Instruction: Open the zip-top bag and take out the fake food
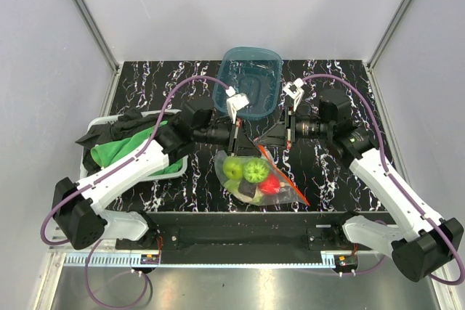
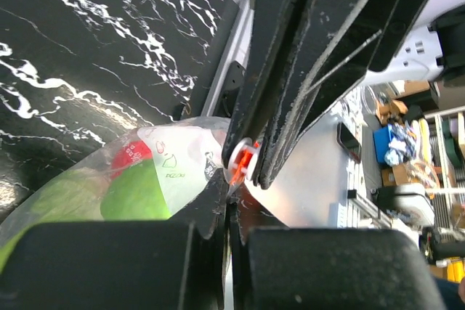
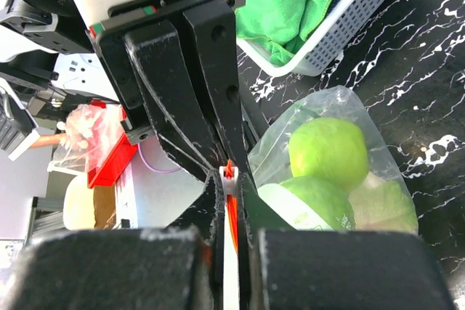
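Since the zip-top bag (image 1: 256, 178) presumably needed pulling open, left hand (image 1: 242, 141) and right hand (image 1: 264, 139) each pinched its zip strip (image 3: 229, 173) from opposite sides.

The tub (image 1: 251, 78) stood near behind the bag (image 1: 254, 178), obstructing the far side. The basket (image 1: 106, 118) blocked the left. Bare table (image 1: 327, 179) lay open to the right.

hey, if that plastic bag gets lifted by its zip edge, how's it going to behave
The bag will probably sag; its thin crinkled film looks floppy. The toy food inside is round, so it will likely roll to the low corner. Glossy film may slip.
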